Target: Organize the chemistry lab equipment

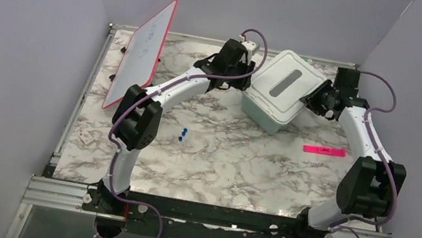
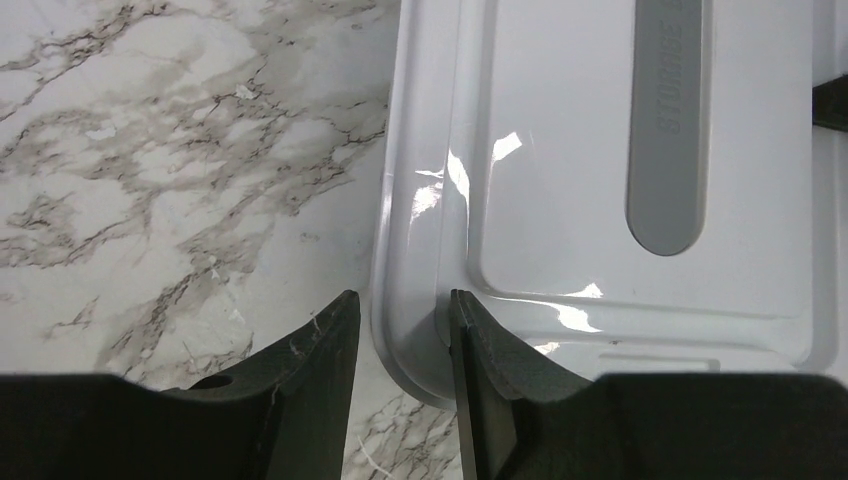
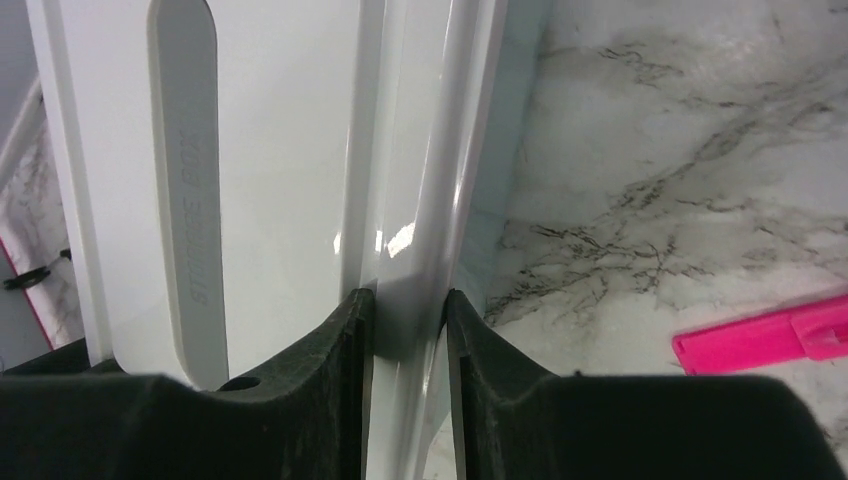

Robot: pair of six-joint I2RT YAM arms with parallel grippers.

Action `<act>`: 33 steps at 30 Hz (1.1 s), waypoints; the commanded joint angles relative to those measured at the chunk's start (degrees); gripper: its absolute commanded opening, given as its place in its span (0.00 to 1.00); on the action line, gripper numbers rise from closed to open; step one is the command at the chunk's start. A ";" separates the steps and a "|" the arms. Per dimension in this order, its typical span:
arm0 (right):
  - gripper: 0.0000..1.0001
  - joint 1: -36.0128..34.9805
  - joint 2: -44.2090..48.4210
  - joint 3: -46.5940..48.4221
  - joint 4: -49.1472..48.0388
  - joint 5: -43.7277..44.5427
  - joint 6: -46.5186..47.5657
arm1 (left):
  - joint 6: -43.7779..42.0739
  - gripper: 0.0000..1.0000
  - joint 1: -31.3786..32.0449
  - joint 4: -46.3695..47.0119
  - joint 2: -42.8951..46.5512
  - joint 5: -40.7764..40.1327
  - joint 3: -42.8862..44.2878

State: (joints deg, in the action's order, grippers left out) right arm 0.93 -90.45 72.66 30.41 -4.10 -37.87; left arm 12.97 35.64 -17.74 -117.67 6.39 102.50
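Currently pinching the right rim of the lid (image 1: 271, 77) on the tub (image 1: 267, 121) with the right gripper (image 3: 408, 300); straddling its left edge with the left gripper (image 2: 400, 300), inner finger touching, outer just beside, clamped or not impossible to tell; blue-capped tubes (image 1: 182, 135) loose on the table (image 1: 240, 163) between the arms, pink bar flat beside the right arm.

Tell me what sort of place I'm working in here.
Probably a staged robot test cell, not a real lab: plain lavender walls box in a marble-patterned tabletop, and two robot arms are bolted to a metal rail at its near edge.
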 commanded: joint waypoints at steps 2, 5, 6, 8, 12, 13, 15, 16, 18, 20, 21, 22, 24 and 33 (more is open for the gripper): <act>0.28 -1.28 -7.67 -2.77 -1.85 -15.26 12.39 | -1.78 0.41 -0.17 -4.33 3.53 -3.39 -5.39; 0.25 -1.28 -10.68 0.32 -0.11 -16.13 16.83 | -2.44 0.41 -0.26 -3.98 5.66 -4.60 -7.42; 0.24 -1.28 -11.13 0.92 0.18 -15.91 17.09 | -2.61 0.42 -0.30 -3.99 6.23 -5.04 -7.51; 0.24 -1.28 -11.08 1.84 0.17 -15.00 17.02 | -3.04 0.44 -0.47 -4.06 7.14 -5.46 -7.05; 0.34 -1.26 -9.71 7.24 1.94 -10.01 17.03 | -3.44 0.58 -0.98 -5.42 8.71 -5.95 -3.70; 0.37 -1.28 -9.56 9.53 3.05 -9.12 17.08 | -3.46 0.64 -1.01 -5.91 9.28 -5.95 -2.77; 0.45 -1.28 -9.19 13.81 5.60 -6.98 17.08 | -2.02 0.76 -1.01 -6.89 10.83 -9.73 -1.47; 0.48 -1.28 -8.94 15.64 6.98 -5.57 16.93 | -1.36 0.83 -1.01 -7.43 11.95 -11.33 -1.00; 0.52 -1.27 -7.76 18.22 9.01 -3.40 16.83 | 1.00 0.98 -1.01 -8.25 14.91 -13.93 -1.72; 0.54 -1.27 -5.44 18.94 9.98 -2.07 16.60 | 4.85 0.99 -1.05 -9.07 18.73 -17.58 -3.75; 0.55 -1.24 -3.94 18.76 10.08 -1.75 16.61 | 4.59 0.99 -1.09 -8.92 21.06 -17.16 -5.20; 0.55 -1.27 -2.28 18.12 10.16 -1.64 16.53 | 4.33 0.99 -1.07 -8.59 23.25 -16.85 -6.94; 0.55 -1.28 1.21 16.31 10.78 -1.34 16.08 | 2.64 0.99 -1.13 -7.23 28.40 -14.27 -10.81; 0.55 -1.28 23.10 4.40 14.85 6.56 13.46 | 7.41 0.99 -1.18 -13.18 50.98 -15.86 -22.76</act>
State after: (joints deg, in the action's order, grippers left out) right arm -0.05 -75.53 80.53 40.58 -4.43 -23.16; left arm 17.02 34.57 -24.38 -72.64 -6.98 81.41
